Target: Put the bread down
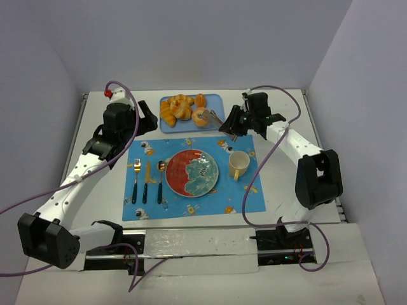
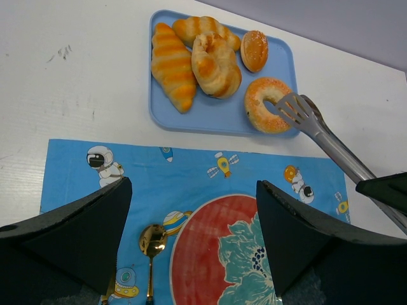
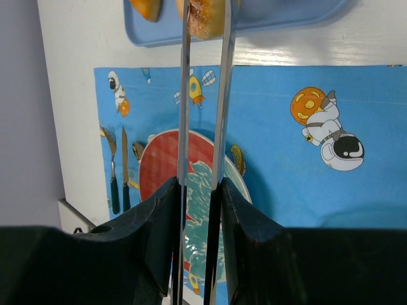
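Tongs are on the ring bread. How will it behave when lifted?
The ring bread looks light and soft, so the tongs may dent it. With a tip at its hole, it would probably hang from one side and might swing or slip.

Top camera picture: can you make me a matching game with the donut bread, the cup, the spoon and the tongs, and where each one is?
Things
1. bread
2. yellow cup
3. spoon
4. tongs

Places
A. held in the right gripper
B. on the placemat, right of the plate
C. on the blue tray
D. on the placemat, left of the plate

Pairs: 1-C, 2-B, 3-D, 4-A
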`<state>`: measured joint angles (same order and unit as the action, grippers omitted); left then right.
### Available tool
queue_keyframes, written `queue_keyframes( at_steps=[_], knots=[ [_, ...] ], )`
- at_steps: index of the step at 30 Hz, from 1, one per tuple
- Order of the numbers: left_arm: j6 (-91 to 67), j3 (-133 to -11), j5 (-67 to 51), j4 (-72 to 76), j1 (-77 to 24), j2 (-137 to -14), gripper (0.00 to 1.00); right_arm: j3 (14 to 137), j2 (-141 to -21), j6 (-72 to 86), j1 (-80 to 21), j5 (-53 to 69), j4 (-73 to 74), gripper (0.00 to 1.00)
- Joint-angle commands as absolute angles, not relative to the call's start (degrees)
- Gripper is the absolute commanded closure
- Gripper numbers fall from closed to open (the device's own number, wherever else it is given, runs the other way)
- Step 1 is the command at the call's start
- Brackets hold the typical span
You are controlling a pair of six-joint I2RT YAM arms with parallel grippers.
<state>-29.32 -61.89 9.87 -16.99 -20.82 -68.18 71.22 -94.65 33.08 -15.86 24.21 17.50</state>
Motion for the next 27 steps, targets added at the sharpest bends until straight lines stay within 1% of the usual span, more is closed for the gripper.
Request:
queue_keyframes(
  at_steps=[1,6,15,27],
  knots=[
    [-28.39,-64.51,10.46,-16.7,-20.48,-68.2,0.11,71.37,-90.71,31.9,-15.56,24.08,17.14,0.81],
    [-28.39,-64.42,10.55,-16.7,-20.48,-68.29,0.11,71.72,-88.95,30.85,-15.64,24.17,19.15,0.81],
    [-28.39,-64.51,10.46,-16.79,-20.48,-68.38,0.11,69.61,-80.78,29.88,-17.14,27.51,23.29,0.81],
    [-28.3,-64.6,10.55,-16.87,-20.48,-68.38,0.11,63.55,-73.04,30.85,-30.05,25.06,26.01,0.81]
  ],
)
